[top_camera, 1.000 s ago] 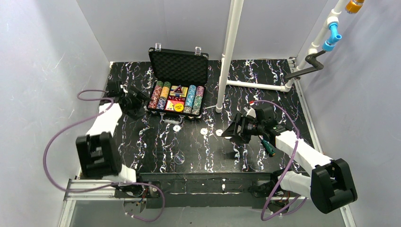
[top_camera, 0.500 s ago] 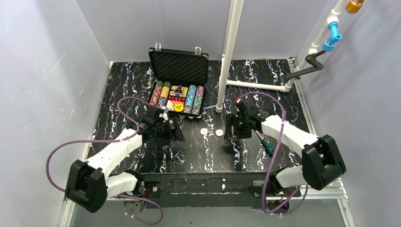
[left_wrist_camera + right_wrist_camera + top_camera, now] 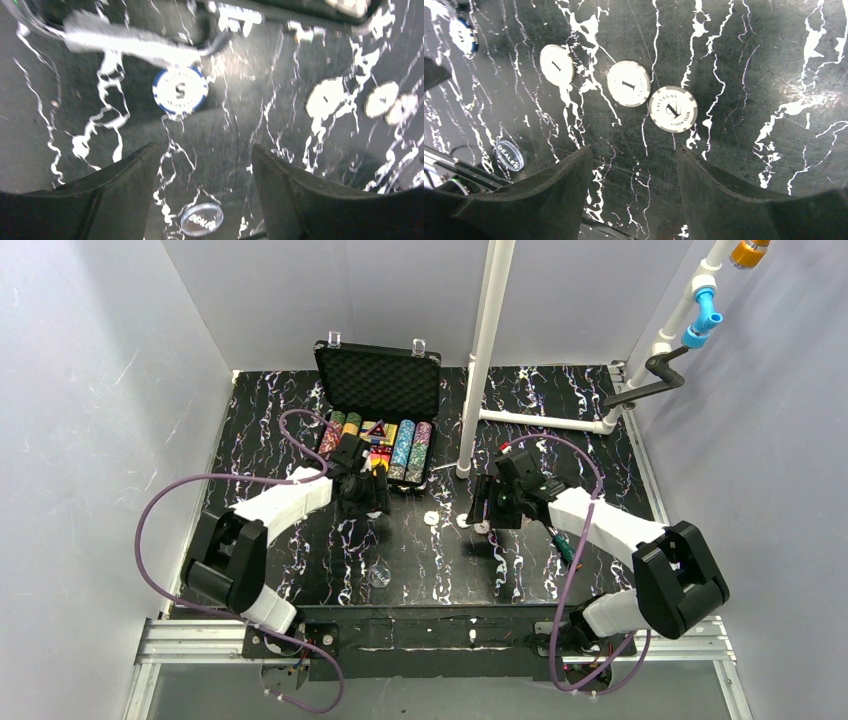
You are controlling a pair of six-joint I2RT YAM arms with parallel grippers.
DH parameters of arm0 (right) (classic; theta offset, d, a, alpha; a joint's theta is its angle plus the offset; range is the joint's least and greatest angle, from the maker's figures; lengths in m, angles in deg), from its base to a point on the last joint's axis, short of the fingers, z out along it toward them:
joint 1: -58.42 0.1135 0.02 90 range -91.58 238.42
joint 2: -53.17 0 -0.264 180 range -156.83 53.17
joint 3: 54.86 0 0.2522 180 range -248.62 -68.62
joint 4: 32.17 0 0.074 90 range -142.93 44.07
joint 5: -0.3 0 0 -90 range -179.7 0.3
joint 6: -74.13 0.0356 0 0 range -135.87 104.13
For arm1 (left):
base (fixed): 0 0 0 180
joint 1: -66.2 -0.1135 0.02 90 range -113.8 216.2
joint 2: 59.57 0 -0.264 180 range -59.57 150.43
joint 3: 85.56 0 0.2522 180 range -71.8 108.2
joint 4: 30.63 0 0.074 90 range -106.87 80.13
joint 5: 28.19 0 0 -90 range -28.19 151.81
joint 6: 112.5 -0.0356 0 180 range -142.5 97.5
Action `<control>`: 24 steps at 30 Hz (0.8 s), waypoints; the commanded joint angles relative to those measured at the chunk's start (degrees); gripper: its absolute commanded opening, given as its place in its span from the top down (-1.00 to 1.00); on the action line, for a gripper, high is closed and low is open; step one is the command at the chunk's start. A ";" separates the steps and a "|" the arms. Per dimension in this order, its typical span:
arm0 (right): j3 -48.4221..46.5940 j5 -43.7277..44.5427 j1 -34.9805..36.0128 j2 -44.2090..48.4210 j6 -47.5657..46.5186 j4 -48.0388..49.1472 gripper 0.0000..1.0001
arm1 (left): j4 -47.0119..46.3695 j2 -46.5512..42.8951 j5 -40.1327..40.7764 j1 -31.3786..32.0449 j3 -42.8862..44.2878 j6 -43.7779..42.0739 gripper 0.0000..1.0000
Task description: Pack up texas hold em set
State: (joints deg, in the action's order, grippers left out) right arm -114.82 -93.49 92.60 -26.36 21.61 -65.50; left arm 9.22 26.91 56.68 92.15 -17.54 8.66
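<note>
Top external view: a black marbled counter carries the open black case of the poker set at 12 o'clock. Its foam-lined lid stands upright, and rows of multicoloured poker chips lie in the base. The left hand is at the case's 6 o'clock edge. The right hand is near the counter's middle, at 3 o'clock from the left one. A clear dealer button lies alone toward 6 o'clock, well apart from the case. A green-handled screwdriver lies at 4 o'clock, partly under the right forearm. Left wrist view: the hand's fingers are spread with nothing between them. A blue-and-white chip lies flat on the counter at 12 o'clock from the fingertips, near the case's front. Right wrist view: these fingers are spread too and hold nothing. Three white chips lie flat beyond them at 12 o'clock. One white chip sits apart at 10 o'clock. The middle chip and the Las Vegas chip lie just beside each other.
</note>
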 commanded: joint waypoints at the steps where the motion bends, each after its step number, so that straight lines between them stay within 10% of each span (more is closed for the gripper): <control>1: 1.59 -1.46 -0.24 3.67 2.12 3.99 -0.39 | 0.06 3.62 8.79 -0.31 4.53 -3.10 -0.41; 24: 9.03 -3.39 -1.13 14.59 2.74 4.62 -0.39 | 6.08 18.34 16.79 4.13 11.29 0.53 -0.07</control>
State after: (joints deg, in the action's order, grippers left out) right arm -106.40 -96.26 91.79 -13.38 24.40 -62.11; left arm 11.91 43.39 72.14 95.98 -6.16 7.61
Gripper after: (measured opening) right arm 0.697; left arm 0.559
